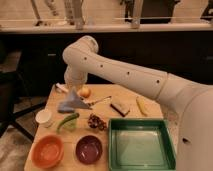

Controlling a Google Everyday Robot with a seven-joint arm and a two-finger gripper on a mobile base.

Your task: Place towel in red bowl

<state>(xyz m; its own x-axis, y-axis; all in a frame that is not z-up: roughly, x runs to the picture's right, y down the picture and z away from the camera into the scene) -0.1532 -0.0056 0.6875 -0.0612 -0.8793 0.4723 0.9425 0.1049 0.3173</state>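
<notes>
gripper [73, 90] pinching towel [75, 103] over table [114, 92]; red bowl [47, 151] well apart

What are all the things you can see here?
towel: one, pale grey-blue, back left, pulled into a peak
pad: one, blue, left of towel
round fruit: one, orange, behind towel
cup: one, white, left edge
green vegetable: one, green, beside cup
red bowl: one, orange-red, front left
purple bowl: one, purple, beside red bowl
tray: one, green, front right
banana: one, yellow, back right
arm: one, white, from right
pincer: one, pale, shut on towel's peak
</notes>
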